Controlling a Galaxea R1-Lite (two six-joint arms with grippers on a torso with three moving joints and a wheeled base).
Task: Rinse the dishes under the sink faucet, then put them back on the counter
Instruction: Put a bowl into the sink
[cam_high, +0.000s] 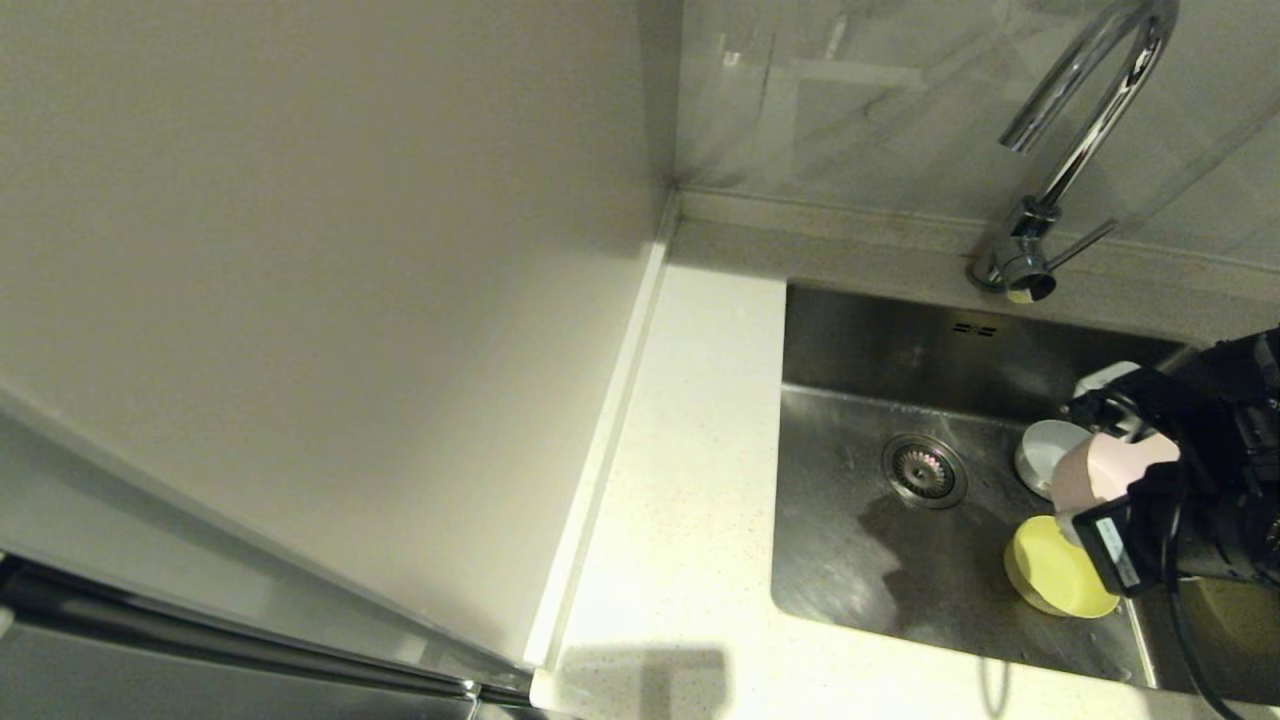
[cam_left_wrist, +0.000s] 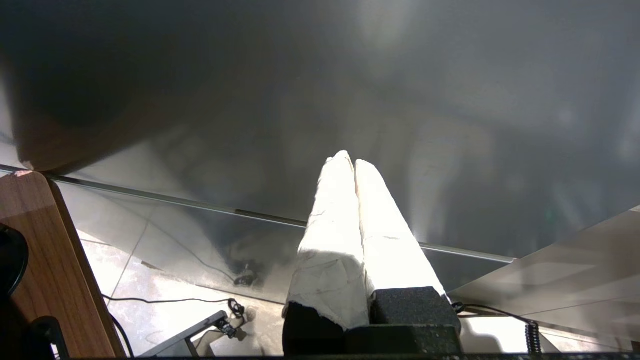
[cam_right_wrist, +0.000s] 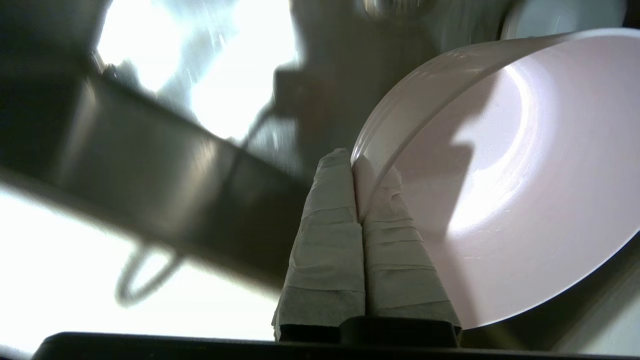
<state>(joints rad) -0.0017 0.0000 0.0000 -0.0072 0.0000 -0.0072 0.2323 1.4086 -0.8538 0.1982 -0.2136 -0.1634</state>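
- The pink bowl (cam_high: 1105, 470) was held up over the right side of the sink (cam_high: 880, 560) by the right gripper (cam_right_wrist: 356, 167), pinched at the rim with one padded finger inside and one outside.
- So that gripper was clamped on the bowl wall, with the bowl tipped on its side and its opening turned toward the wrist camera.
- The yellow-green bowl (cam_high: 1055, 567) was left on the basin floor just below it, and the white bowl (cam_high: 1045, 455) was parked behind, near the right wall of the sink.
- The faucet (cam_high: 1075, 130) was seen well behind and above, with its spout end not over the pink bowl, and no water could be made out.
- Nothing was sitting on the counter (cam_high: 690, 480) yet, so the job looked barely started: probably the first bowl being brought up for rinsing.
- The left gripper (cam_left_wrist: 354, 165) was kept off to the side against a steel-looking panel, fingers pressed together with nothing in them.
- What could go wrong, honestly: only a thin bit of rim was gripped, so the bowl could be levered loose by its own weight or by running water, and dropped onto the yellow-green one.
- The tall spout could also be clipped if the bowl were swung up too close.
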